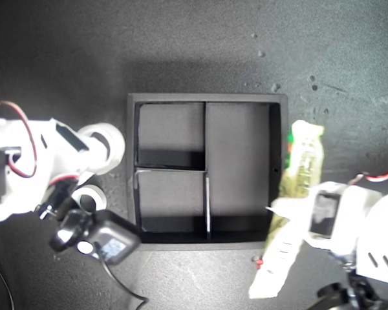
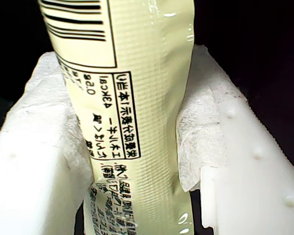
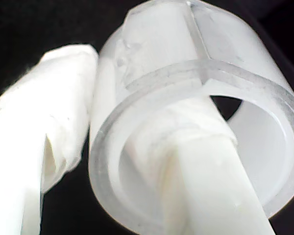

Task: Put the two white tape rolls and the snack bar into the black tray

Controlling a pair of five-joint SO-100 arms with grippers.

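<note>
Our first gripper (image 2: 137, 161) is clamped on the bar (image 1: 291, 206); our second gripper (image 3: 132, 147) pinches one roll's (image 1: 103, 147) wall. Tray (image 1: 132, 161) empty. Next, carry each over and release.

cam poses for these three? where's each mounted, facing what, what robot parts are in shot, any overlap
Exterior view: overhead, looking straight down at the black tray; an arm at each side edge, my first gripper at the exterior view's right, my second gripper at its left.
First wrist view: on my first gripper, looking along padded fingers shut on the snack bar.
Second wrist view: on my second gripper; one finger inside a white tape roll, one outside.
Shared: snack bar and the gripped roll each also appear in the exterior view; a second roll shows only there.
</note>
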